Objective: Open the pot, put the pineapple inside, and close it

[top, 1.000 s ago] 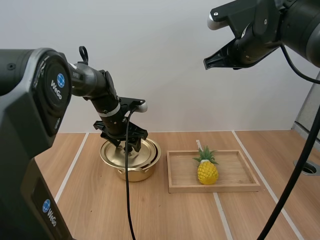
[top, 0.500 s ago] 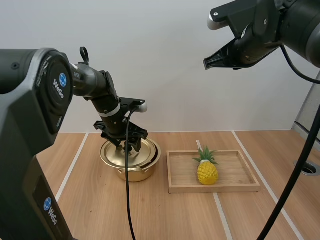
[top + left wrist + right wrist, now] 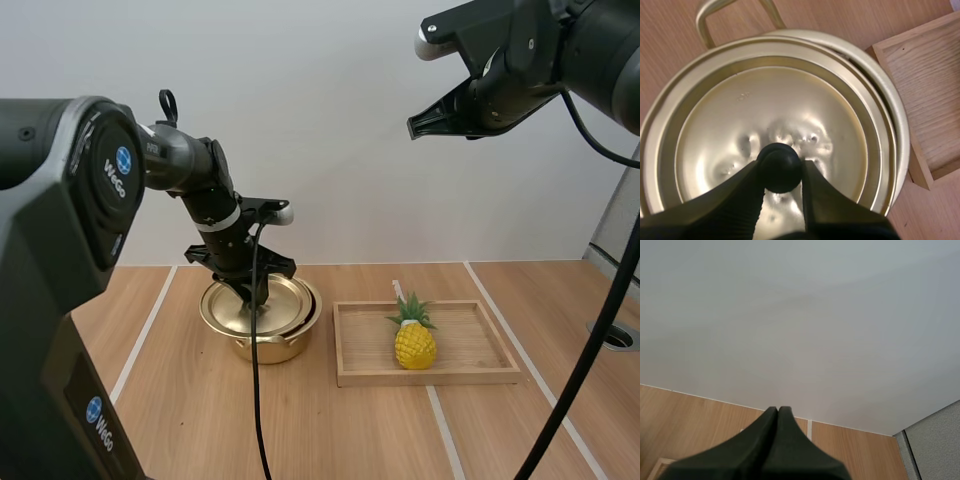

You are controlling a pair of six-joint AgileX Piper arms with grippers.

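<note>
My left tool (image 3: pixel 254 292) is pinching the black knob (image 3: pixel 780 167) of the lid (image 3: pixel 790 110) between its 2 fingers, which are parted only by the knob's width. The lid is lying on the gold pot (image 3: pixel 264 346), which is standing on the surface (image 3: pixel 190 420) just beside the wooden tray (image 3: pixel 480 373). The pineapple (image 3: pixel 414 342) is standing upright in the tray. My right tool (image 3: pixel 778 412) is hanging high above the tray, fingers pressed together, holding nothing.
</note>
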